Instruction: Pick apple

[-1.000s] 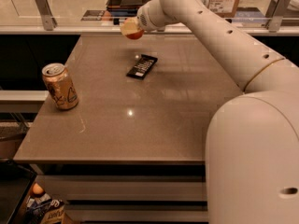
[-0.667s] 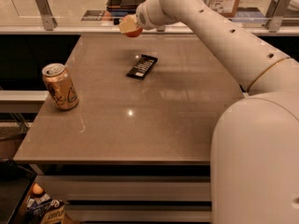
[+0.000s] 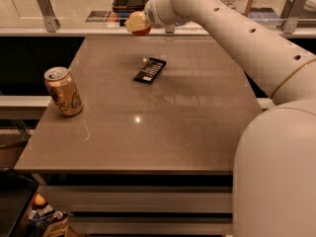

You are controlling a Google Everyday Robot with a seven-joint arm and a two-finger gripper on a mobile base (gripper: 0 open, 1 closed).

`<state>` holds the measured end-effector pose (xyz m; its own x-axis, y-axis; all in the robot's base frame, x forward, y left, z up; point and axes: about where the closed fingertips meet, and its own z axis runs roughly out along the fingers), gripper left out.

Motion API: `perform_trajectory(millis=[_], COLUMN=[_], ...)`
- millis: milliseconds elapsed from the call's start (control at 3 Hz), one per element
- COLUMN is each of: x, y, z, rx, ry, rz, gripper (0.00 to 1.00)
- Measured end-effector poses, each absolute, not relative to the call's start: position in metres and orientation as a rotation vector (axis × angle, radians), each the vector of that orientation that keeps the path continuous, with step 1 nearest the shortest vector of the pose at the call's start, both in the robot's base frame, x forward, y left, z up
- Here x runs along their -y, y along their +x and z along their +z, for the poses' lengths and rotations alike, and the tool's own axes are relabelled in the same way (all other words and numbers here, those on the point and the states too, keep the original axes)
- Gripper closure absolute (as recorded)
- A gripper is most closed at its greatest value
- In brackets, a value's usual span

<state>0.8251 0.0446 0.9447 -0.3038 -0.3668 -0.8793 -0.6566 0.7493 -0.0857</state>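
The apple (image 3: 140,30) is small, round and red-orange. It is held up in the air over the far left edge of the table (image 3: 197,127), in the grip of my gripper (image 3: 135,23). The gripper is shut on the apple at the end of the white arm, which reaches in from the right across the table's back. Part of the apple is hidden by the pale fingers.
A gold drink can (image 3: 63,91) stands upright near the table's left edge. A flat black packet (image 3: 149,70) lies on the far middle of the table. A shelf below at the front left holds snack packs (image 3: 47,221). A counter with a rail runs behind the table.
The arm has lifted the apple slightly higher and farther back over the table's far edge. The can and the black packet have not moved.
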Motion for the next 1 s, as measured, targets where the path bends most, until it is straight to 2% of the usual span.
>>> perform_trajectory(millis=[1000], x=[-0.024], y=[0.831], z=[0.978], rx=[-1.856], ry=[-0.728], rz=[0.364], gripper=[1.00])
